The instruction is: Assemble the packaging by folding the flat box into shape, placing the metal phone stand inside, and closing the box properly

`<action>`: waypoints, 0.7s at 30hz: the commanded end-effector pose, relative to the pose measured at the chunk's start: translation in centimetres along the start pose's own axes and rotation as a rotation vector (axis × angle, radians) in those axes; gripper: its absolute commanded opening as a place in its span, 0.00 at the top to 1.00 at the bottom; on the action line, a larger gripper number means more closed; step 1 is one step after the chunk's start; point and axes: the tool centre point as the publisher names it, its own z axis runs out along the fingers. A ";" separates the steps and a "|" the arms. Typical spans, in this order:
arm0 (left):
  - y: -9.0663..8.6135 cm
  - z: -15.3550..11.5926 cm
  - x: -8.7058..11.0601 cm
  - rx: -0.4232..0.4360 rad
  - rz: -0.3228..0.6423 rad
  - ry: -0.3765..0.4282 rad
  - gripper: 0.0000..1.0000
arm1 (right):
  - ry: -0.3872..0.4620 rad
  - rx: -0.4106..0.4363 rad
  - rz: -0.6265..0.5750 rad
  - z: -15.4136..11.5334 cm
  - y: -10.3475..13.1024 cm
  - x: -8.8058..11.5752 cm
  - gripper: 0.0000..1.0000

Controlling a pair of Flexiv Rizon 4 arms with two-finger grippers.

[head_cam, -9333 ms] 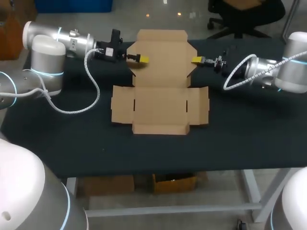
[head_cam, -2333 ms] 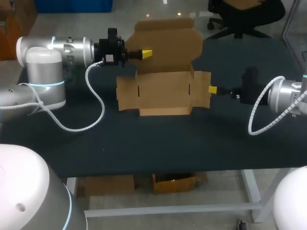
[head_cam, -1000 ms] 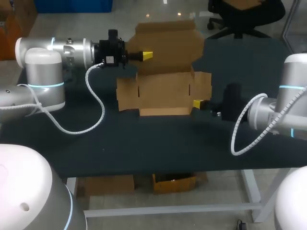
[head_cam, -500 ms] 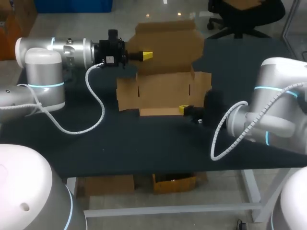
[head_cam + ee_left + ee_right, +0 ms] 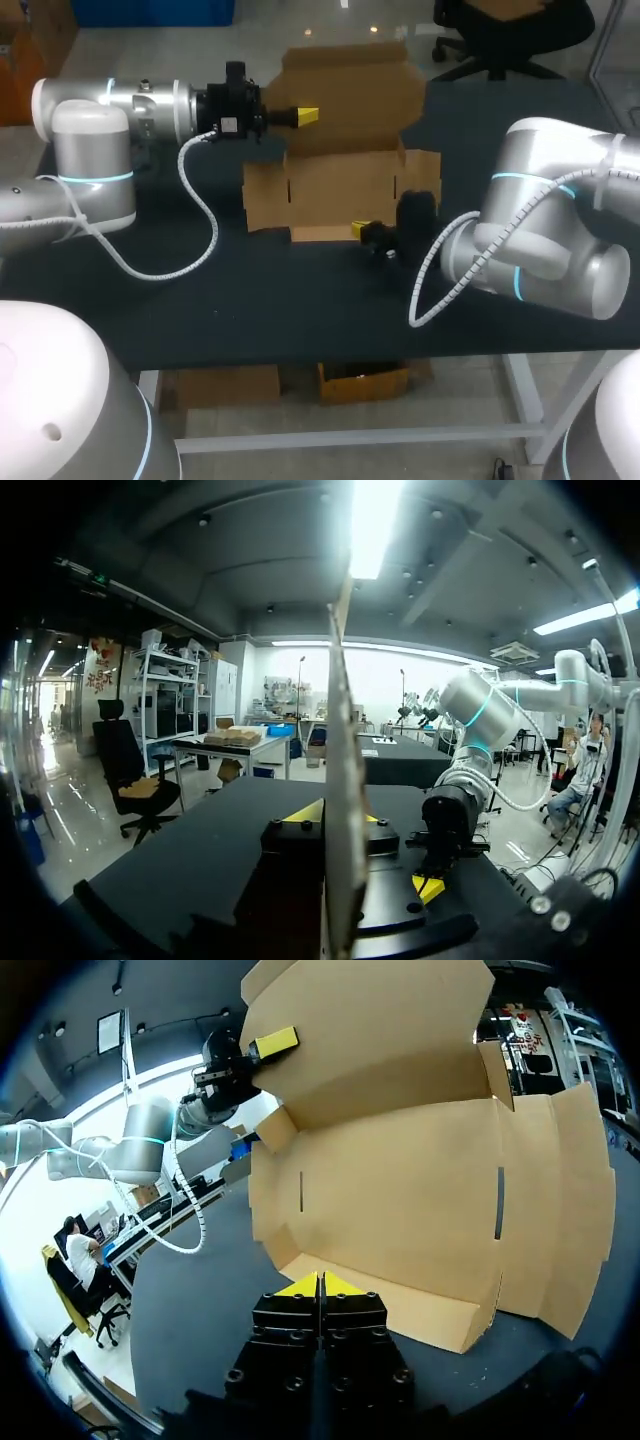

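Observation:
The brown cardboard box (image 5: pixel 340 185) lies partly unfolded on the black table. Its large rear panel (image 5: pixel 350 85) stands raised, and my left gripper (image 5: pixel 306 116) is shut on that panel's left edge. In the left wrist view the panel (image 5: pixel 343 780) runs edge-on between the left gripper (image 5: pixel 338 817) fingers. My right gripper (image 5: pixel 360 229) is shut with nothing in it, its tips at the box's low front flap (image 5: pixel 400 1305). The right wrist view shows the right gripper (image 5: pixel 318 1285) just before that flap, with the left gripper (image 5: pixel 272 1042) far ahead. No phone stand is in view.
Side flaps (image 5: pixel 262 195) lie flat on either side of the box base. The bulky right arm (image 5: pixel 540 240) hangs over the table's right half. Bare black table (image 5: pixel 250 300) stretches in front of the box. A cable loops from the left arm (image 5: pixel 195 210).
The right arm has swung leftward, carrying its shut gripper from the rear panel's right edge along to the front flap. The left gripper has shut on the rear panel and lifted it.

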 end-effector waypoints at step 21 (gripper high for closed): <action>0.3 0.0 0.1 0.002 0.001 0.000 1.00 | -0.142 0.020 -0.012 5.3 -1.7 -1.0 1.00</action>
